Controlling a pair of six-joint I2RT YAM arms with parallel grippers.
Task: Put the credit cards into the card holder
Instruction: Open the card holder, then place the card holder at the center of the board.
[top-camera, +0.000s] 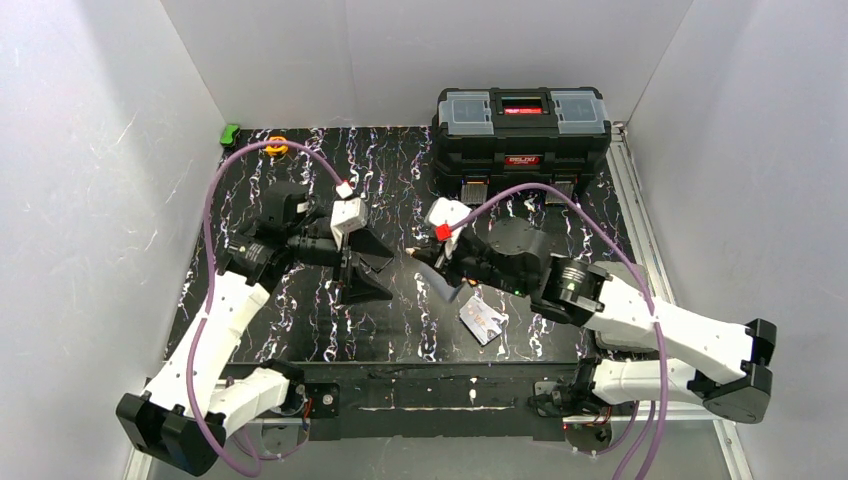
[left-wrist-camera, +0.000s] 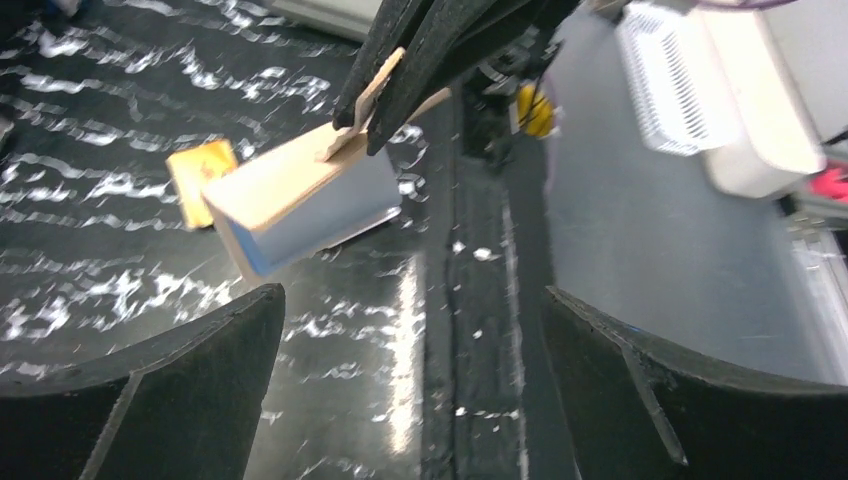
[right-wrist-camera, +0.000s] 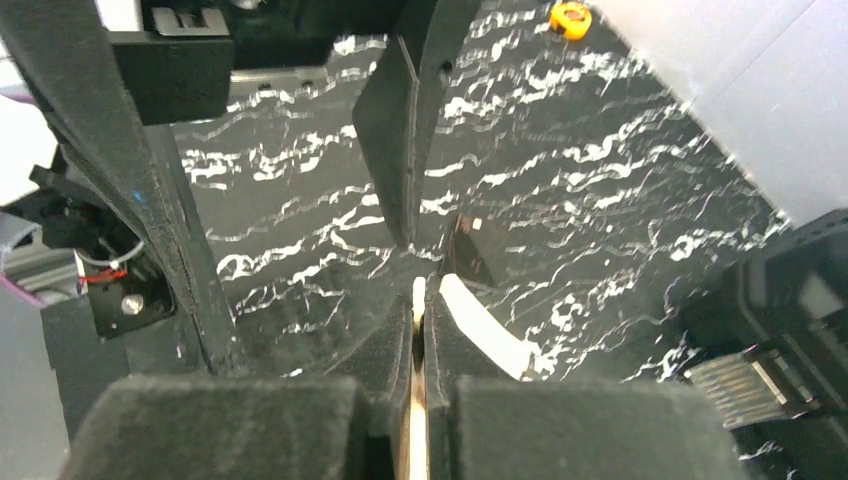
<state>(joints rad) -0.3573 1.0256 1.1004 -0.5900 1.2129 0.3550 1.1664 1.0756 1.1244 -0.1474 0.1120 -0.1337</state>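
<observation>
Two grippers meet over the middle of the black marbled table. Of these, the right gripper is clenched on the card holder. It pinches the holder's cream tab, so the holder hangs tilted above the surface, and the light blue card shows along its lower face. Facing it, the left gripper stands released, its fingers spread wide to either side of the holder and touching nothing.

Just beyond the holder, the orange-yellow card lies flat. Near the table's near edge, right of centre, the silver-white card lies alone (its printed marks are too small to read).

Open surface runs along the left edge up to the far-left corner, where a small orange thing and a green thing sit. At the far-right corner stands the black toolbox; its red label cannot be read.
</observation>
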